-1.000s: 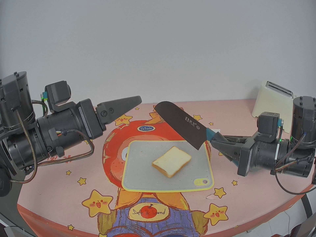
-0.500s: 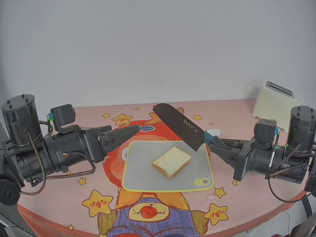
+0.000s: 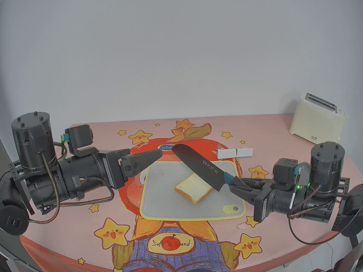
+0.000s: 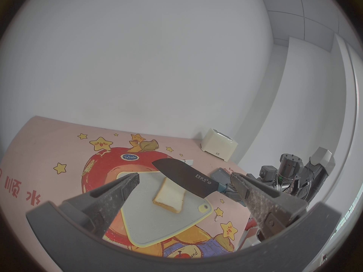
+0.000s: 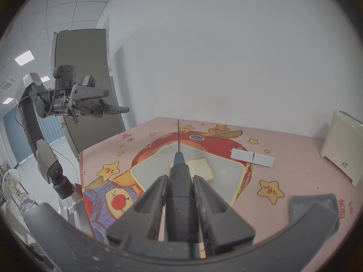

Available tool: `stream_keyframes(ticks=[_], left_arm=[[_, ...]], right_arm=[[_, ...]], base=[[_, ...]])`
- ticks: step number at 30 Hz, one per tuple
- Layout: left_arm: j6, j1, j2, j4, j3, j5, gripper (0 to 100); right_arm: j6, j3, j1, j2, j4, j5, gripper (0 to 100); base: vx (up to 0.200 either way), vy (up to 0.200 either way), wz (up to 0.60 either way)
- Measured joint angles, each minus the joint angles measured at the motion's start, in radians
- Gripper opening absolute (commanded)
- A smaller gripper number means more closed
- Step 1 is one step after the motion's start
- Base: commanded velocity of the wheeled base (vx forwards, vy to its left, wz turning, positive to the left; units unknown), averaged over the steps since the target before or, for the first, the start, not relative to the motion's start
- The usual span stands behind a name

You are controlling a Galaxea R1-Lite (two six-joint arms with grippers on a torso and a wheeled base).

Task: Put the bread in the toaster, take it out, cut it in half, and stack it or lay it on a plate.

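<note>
On your pink table (image 3: 272, 140), bread (image 3: 191, 191) lies on the cutting board (image 3: 162, 197). Your right gripper (image 3: 236, 182) clamps the knife (image 3: 200, 166) above it, edge down, probably for halving. Left gripper (image 3: 157, 155) hangs open near the board's corner.

The right hand (image 3: 236, 182) is clamped on the handle of a dark knife (image 3: 198, 167), its blade slanting over the bread (image 3: 191, 189) on the grey cutting board (image 3: 159, 193). The left hand (image 3: 151, 157) hangs by the board's far left corner. A cream toaster (image 3: 317, 123) stands at the far right of the counter (image 3: 287, 152).
</note>
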Motion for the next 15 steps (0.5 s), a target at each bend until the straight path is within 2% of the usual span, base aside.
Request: stream_keyframes(ticks=[5, 10, 15], left_arm=[[0.0, 0.001, 0.008, -0.022, 0.002, 0.001, 100], [0.0, 0.001, 0.021, -0.106, 0.023, 0.001, 100], [0.0, 0.001, 0.046, -0.144, 0.041, 0.001, 100]], right_arm=[[-0.002, 0.003, 0.001, 0.015, -0.001, 0.0, 0], [-0.003, 0.004, 0.0, 0.035, -0.002, 0.0, 0], [-0.004, 0.006, 0.002, 0.045, -0.002, -0.001, 0]], base=[[0.0, 0.0, 0.0], [0.0, 0.0, 0.0], [0.0, 0.0, 0.0]])
